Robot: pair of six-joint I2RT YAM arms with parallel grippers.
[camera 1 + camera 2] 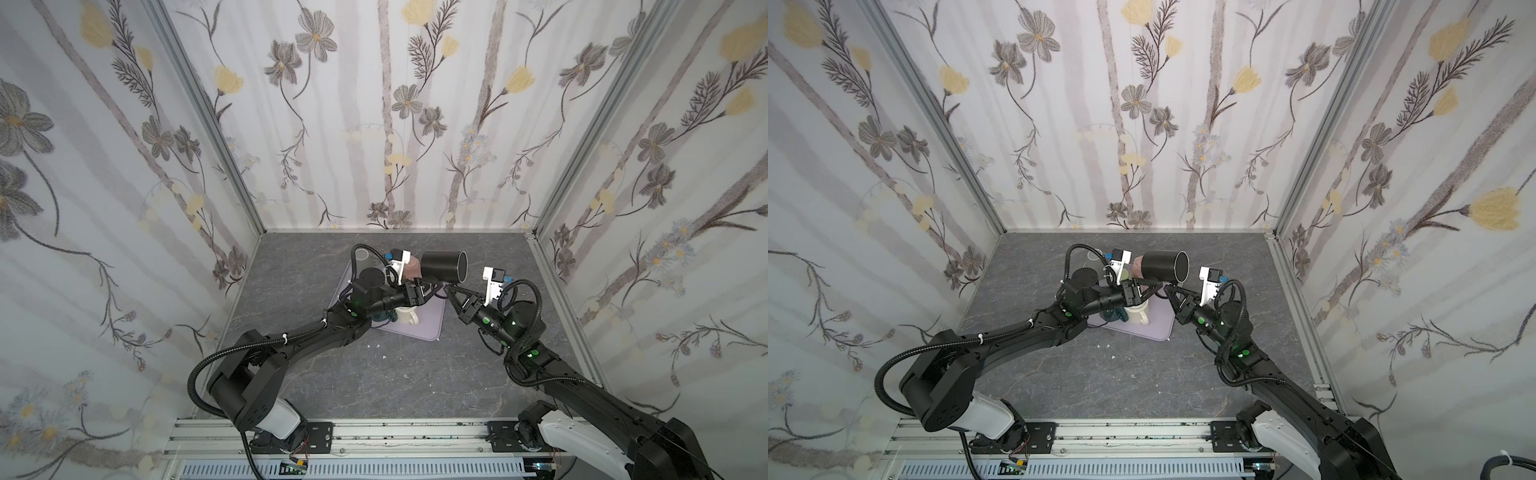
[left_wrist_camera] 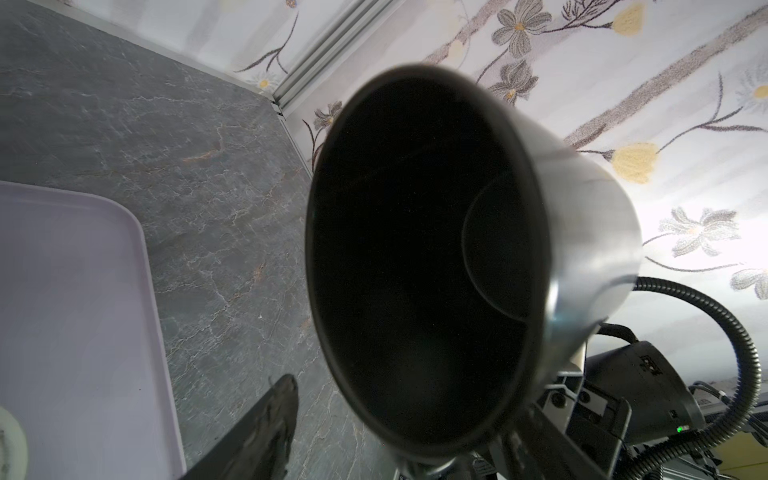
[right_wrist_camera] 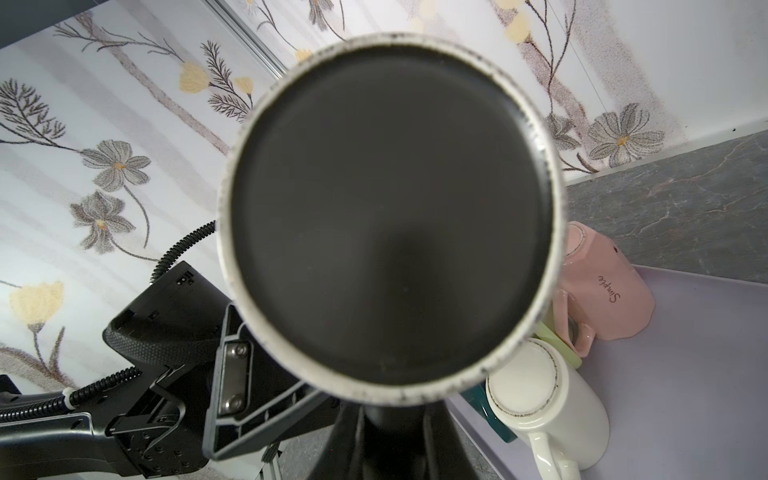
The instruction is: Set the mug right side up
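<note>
The black mug [image 1: 440, 266] [image 1: 1163, 266] hangs on its side in the air above the tray's far end. Its mouth faces the left wrist view [image 2: 415, 249]. Its flat base with a pale ring faces the right wrist view [image 3: 390, 216]. My right gripper [image 1: 449, 289] [image 1: 1169, 289] [image 3: 390, 419] is shut on the mug's handle, underneath the body. My left gripper [image 1: 432, 289] [image 1: 1156, 286] [image 2: 411, 424] is open just below the mug's mouth end. One of its fingers [image 2: 282, 415] stands clear of the rim, with table showing between.
A lavender tray [image 1: 428, 328] [image 2: 62, 291] [image 3: 685, 374] lies under both grippers. On it are a white mug [image 1: 407, 318] [image 3: 548, 399], bottom up, a pink mug [image 1: 413, 268] [image 3: 606, 299] and a teal item [image 1: 380, 318]. Patterned walls close in three sides.
</note>
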